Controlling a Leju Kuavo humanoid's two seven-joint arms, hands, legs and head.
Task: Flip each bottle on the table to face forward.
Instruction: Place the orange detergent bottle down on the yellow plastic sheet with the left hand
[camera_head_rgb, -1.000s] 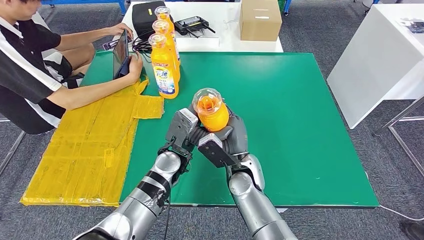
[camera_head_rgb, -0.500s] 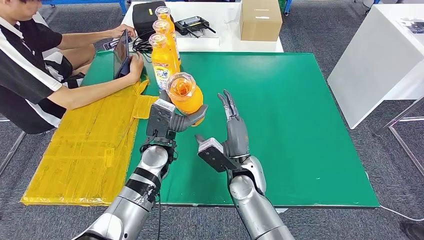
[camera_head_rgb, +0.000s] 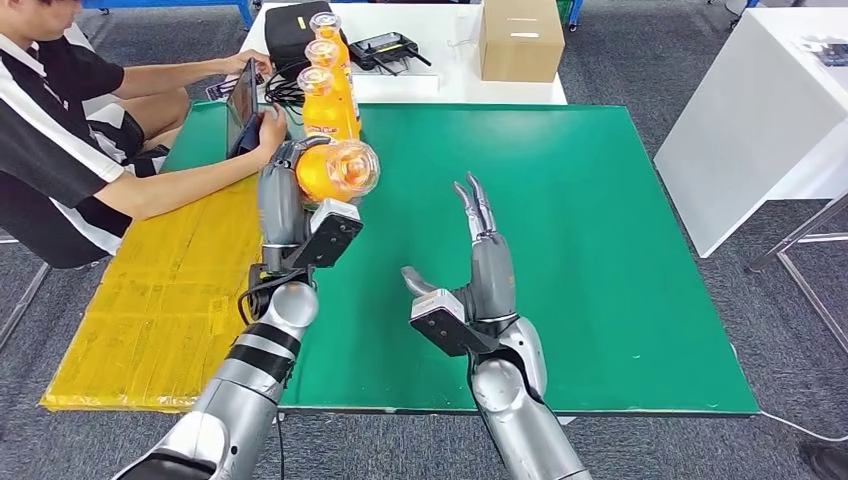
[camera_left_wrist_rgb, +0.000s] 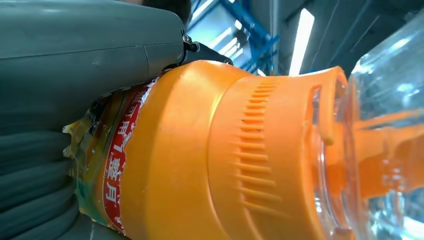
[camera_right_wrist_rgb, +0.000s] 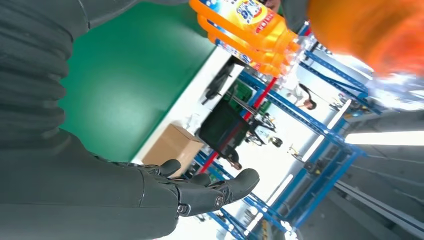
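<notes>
Now: left hand (camera_head_rgb: 290, 205) grips orange bottle (camera_head_rgb: 335, 170), tipped sideways in the air by the standing bottles (camera_head_rgb: 325, 95) | right hand (camera_head_rgb: 480, 285) spread, empty | upright it, label out, before lowering.

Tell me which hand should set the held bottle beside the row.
Left. The left hand already grips the bottle, lifted just in front of the row. The right hand is open and farther away.

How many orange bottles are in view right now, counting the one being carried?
4. One orange bottle is held off the table in the left hand. Three more stand in a row at the green mat's far left corner, partly overlapping, so another could be hidden behind.
</notes>
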